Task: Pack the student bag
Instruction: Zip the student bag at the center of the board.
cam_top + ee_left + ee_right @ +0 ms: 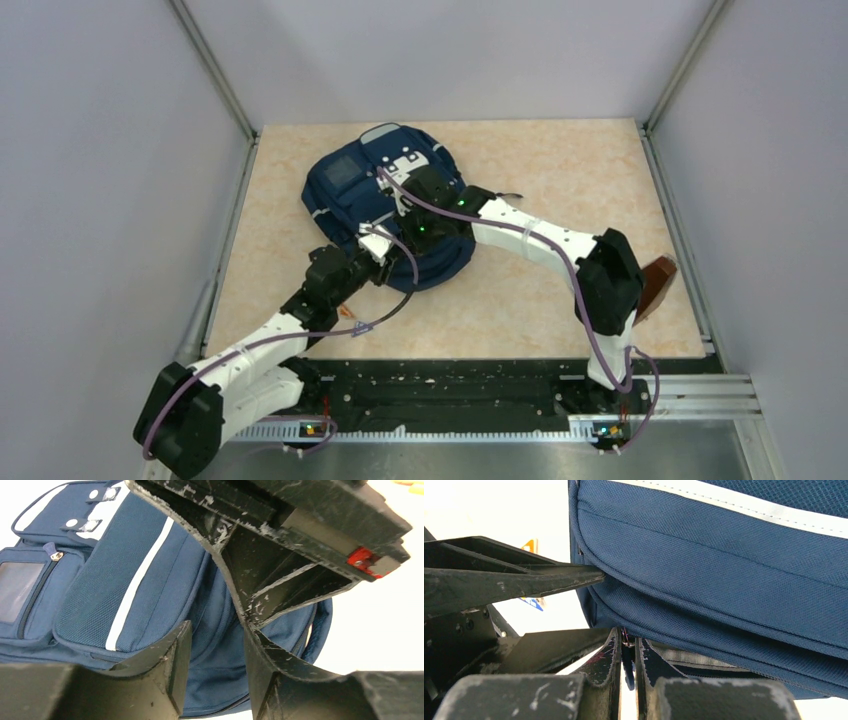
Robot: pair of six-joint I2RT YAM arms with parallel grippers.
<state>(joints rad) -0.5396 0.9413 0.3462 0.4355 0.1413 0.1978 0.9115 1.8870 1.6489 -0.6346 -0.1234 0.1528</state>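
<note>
The student bag (352,185), a navy blue backpack with pale stripes, lies in the middle of the table. It fills the left wrist view (125,595) and the right wrist view (724,570). My left gripper (376,246) sits at the bag's near edge; in its own view (217,630) the jaws stand partly open with the bag fabric beyond them. My right gripper (420,222) is over the bag's near right side. In its own view (626,637) the jaws are almost closed on a small dark zipper pull (626,652) at the bag's seam.
A brown object (657,283) lies at the table's right edge, behind the right arm's elbow. A small orange item (346,313) lies beside the left forearm. Metal rails and grey walls bound the table on the left, right and back.
</note>
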